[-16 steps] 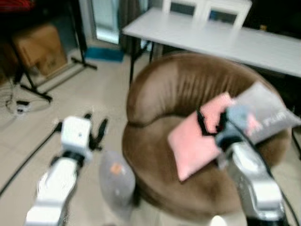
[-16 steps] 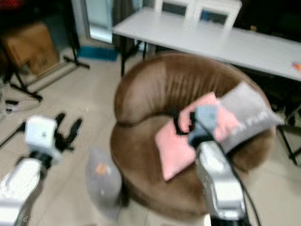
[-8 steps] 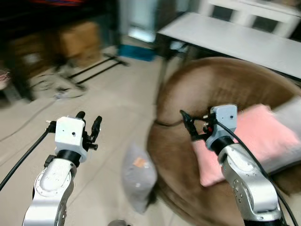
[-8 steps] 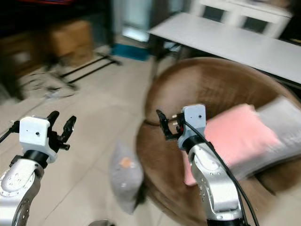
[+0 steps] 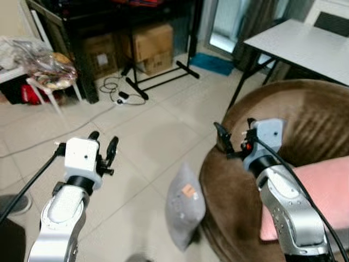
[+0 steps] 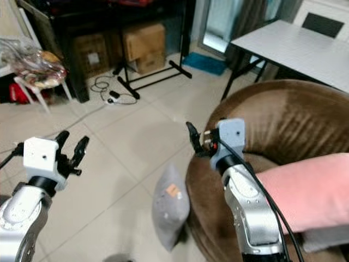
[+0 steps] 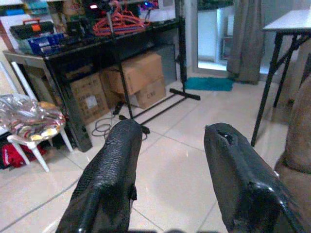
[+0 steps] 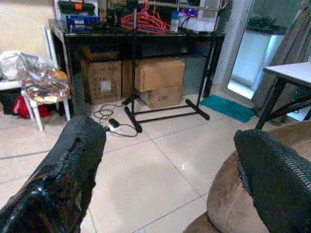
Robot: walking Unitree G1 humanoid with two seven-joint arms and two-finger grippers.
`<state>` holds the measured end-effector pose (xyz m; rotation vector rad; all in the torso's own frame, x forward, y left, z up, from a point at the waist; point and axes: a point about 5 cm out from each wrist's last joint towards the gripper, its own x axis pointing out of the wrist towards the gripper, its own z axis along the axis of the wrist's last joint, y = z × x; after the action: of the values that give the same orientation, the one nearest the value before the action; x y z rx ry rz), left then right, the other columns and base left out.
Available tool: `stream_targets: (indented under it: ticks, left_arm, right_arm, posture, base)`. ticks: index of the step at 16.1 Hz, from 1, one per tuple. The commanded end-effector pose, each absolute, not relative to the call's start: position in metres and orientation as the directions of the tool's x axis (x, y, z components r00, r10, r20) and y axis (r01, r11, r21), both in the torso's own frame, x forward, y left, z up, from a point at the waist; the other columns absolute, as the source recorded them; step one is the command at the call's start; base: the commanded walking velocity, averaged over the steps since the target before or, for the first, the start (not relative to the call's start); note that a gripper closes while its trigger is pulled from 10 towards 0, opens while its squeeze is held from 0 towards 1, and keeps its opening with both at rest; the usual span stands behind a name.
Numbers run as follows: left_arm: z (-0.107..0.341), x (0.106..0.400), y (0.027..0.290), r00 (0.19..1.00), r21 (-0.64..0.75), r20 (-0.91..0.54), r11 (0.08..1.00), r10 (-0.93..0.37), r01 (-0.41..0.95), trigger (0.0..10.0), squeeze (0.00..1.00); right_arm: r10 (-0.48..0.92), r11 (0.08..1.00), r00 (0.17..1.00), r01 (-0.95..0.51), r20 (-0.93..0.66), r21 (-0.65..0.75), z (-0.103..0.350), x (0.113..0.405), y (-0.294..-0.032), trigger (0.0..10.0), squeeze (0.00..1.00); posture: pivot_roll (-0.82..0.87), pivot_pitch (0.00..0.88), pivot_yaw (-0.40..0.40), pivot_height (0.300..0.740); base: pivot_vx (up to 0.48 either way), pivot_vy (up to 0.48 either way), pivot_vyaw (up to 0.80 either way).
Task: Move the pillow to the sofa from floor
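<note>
Pillow, grey (image 5: pixel 185 204): on the tiled floor (image 5: pixel 142 142), propped against the brown sofa (image 5: pixel 305 125), not yet lifted; task seemingly barely begun. Left claw (image 5: pixel 102 143) and right claw (image 5: pixel 235 136): both spread, empty, raised above the pillow. Sofa holds a pink cushion (image 5: pixel 322 191). Cardboard boxes (image 5: pixel 144 46) under a black rack; contents unseen.

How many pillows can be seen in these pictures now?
3: a grey pillow on the floor against the sofa, a pink pillow on the seat, a grey one partly hidden beneath it.

Home: sofa (image 5: pixel 305 125), boxes (image 5: pixel 152 43).
</note>
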<state>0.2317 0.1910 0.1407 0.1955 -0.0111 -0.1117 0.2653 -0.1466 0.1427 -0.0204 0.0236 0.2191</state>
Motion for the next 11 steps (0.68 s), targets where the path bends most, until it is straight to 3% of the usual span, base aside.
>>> stream_targets:
  ticks: [1,3,11]
  left_arm:
    - [0.137,0.228,0.195,0.994,0.196,-0.018,0.975,-0.105,0.107,10.0,0.00]
    - [0.136,0.228,0.195,0.994,0.192,-0.018,0.976,-0.106,0.108,10.0,0.00]
    - [0.136,0.229,0.197,0.995,0.199,-0.022,0.974,-0.102,0.104,10.0,0.00]
  right_arm:
    - [0.215,0.976,0.977,-0.215,-0.004,-0.014,0.145,0.266,-0.145,10.0,1.00]
    - [0.210,0.977,0.978,-0.210,0.014,-0.028,0.148,0.266,-0.145,10.0,1.00]
    - [0.086,0.996,0.993,-0.087,-0.082,-0.015,0.134,0.266,-0.156,10.0,1.00]
  posture:
    - [0.02,0.000,-0.058,0.740]
    - [0.02,0.000,-0.058,0.740]
    - [0.02,0.000,-0.057,0.740]
  base:
    - [0.259,0.000,0.80]
    - [0.296,0.000,0.80]
    - [0.334,0.000,0.00]
